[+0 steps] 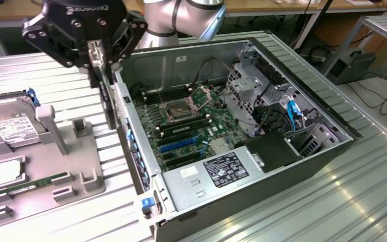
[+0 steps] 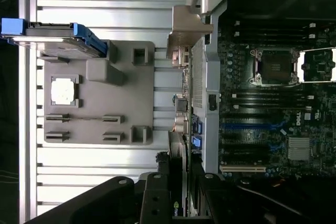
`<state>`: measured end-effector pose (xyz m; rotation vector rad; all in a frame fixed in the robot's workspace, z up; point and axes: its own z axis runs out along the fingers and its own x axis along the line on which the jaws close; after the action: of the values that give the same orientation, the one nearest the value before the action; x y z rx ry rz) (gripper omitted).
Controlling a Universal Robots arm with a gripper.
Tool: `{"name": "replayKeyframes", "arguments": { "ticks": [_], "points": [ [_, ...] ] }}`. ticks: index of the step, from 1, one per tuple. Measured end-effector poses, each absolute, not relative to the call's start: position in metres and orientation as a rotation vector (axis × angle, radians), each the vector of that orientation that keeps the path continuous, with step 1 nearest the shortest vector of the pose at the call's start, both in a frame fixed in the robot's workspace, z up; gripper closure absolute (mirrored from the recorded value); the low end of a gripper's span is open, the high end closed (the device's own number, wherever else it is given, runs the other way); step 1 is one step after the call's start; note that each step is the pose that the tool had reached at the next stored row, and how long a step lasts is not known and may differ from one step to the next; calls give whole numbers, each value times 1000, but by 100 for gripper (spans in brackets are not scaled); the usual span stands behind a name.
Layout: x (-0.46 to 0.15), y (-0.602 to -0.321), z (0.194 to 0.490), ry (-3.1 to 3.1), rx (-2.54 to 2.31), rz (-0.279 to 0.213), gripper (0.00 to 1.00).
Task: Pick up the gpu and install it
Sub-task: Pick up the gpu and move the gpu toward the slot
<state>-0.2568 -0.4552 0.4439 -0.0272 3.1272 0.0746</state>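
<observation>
The gpu (image 1: pixel 108 98) hangs edge-on as a thin dark card just outside the open computer case (image 1: pixel 301 70), along its wall on the exterior view's left. My gripper (image 1: pixel 98 58) is shut on its upper edge. In the wrist view the gpu (image 2: pixel 181 145) runs away from my gripper (image 2: pixel 178 205) as a narrow strip, and its silvery end bracket (image 2: pixel 190 27) sits at the far end. The card is beside the case wall, above the table, between the grey fixture and the motherboard (image 2: pixel 262 124). The fan face is hidden.
A grey fixture (image 1: pixel 46 171) on the exterior view's left carries a silver hard drive (image 1: pixel 8 126), a processor chip (image 1: pixel 8 171) and a green memory stick (image 1: pixel 28 184). Inside the case are the processor socket (image 1: pixel 180 108), the expansion slots (image 1: pixel 177 146), a power supply (image 1: pixel 223 169) and a drive cage (image 1: pixel 247 85).
</observation>
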Motion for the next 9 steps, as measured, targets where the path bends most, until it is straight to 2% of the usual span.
{"name": "replayKeyframes", "arguments": {
  "ticks": [9],
  "points": [
    [-211,-458,445,3129,-27,80,74]
  ]
}}
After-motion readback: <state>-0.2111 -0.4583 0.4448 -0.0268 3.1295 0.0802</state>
